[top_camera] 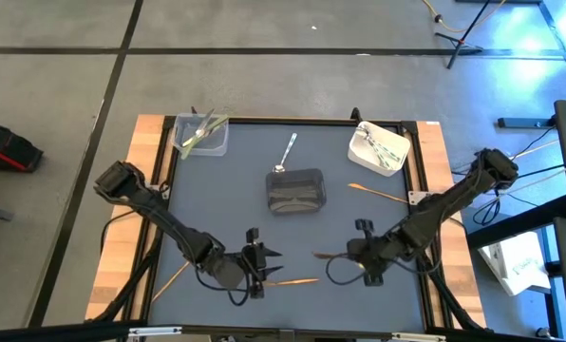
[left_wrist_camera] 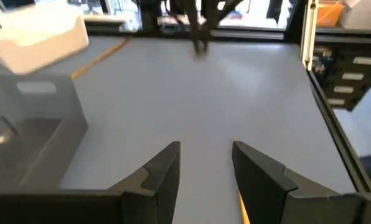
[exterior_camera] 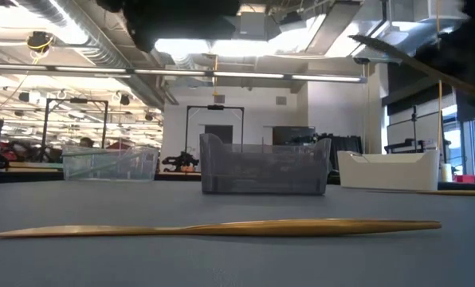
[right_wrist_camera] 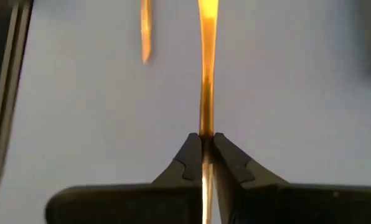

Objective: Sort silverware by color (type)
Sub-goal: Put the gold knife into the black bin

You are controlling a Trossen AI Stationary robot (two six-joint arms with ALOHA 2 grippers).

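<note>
My right gripper [top_camera: 352, 255] is over the mat's near right part, shut on an orange utensil [top_camera: 327, 255]. My left gripper [top_camera: 272, 265] is open near the mat's near edge, above and beside a second orange utensil [top_camera: 294, 281] that lies flat; in the low view this utensil [exterior_camera: 221, 229] stretches across the mat. Olive-green utensils lie in the clear container [top_camera: 203, 136], pale ones in the white container [top_camera: 379, 148]. A silver spoon [top_camera: 286, 154] leans on the dark grey container [top_camera: 295, 190]. Another orange utensil [top_camera: 378, 195] rests on the mat's right side. My right gripper pinches the orange utensil's shaft [right_wrist_camera: 205, 127] between its two fingers, and the utensil runs along the fingers and out past their tips [right_wrist_camera: 206, 37]. The fingers reach in from the table's right. In the low view the utensil [exterior_camera: 417, 62] is lifted clear of the mat and tilted.
A further orange utensil [top_camera: 170, 277] lies on the mat's near left part. The three containers stand along the far half of the mat. Open mat lies between the two grippers and in front of the dark grey container [left_wrist_camera: 30, 143].
</note>
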